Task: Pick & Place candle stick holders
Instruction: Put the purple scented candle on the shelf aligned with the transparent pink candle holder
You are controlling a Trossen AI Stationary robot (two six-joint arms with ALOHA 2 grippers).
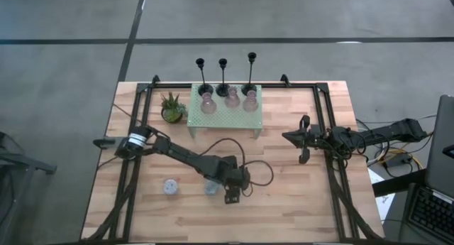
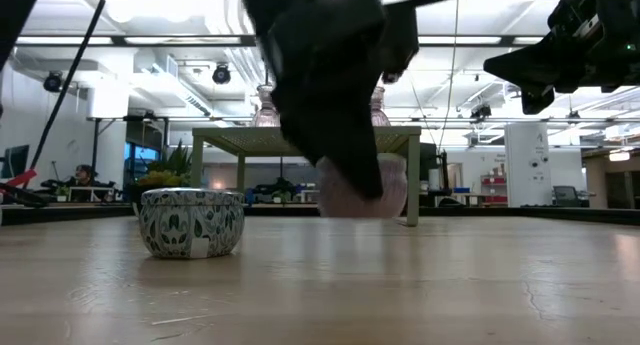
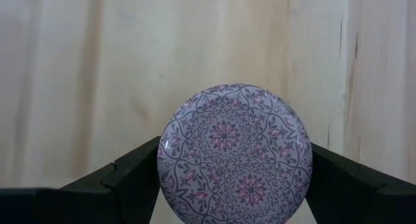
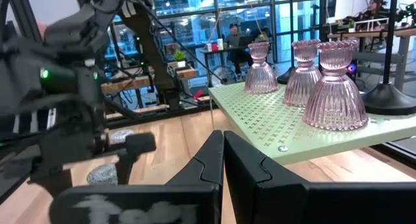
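Wooden tabletop (image 1: 284,188) with black rails, grey floor around it; open workspace with ceiling lights visible behind in the low view.

Mint-green perforated shelf (image 1: 227,109) sits at 12 o'clock of table centre. On it: three pink ribbed glass holders (image 1: 232,98) in a row; behind them, three slim black candlesticks (image 1: 223,78) with their round bases on the shelf's far edge. Small potted plant (image 1: 172,107) just beside the shelf at its 9 o'clock.

Left gripper (image 1: 232,193) is low over the board at 6 o'clock of table centre. Left wrist view: both fingers (image 3: 123,182) flank a round tin with a pink-purple floral lid (image 3: 235,152), one on each side, apparently touching its rim — contact not fully certain, since the lid hides the finger faces. Logged as grasping the tin.

Second patterned tin (image 1: 170,186), teal-leaf print in the low view, rests on the board at 9 o'clock of the left gripper, well apart.

Right gripper (image 1: 303,139) is above the table at 3 o'clock of the shelf, holding nothing. Right wrist view shows its fingers (image 4: 201,162) pressed together.
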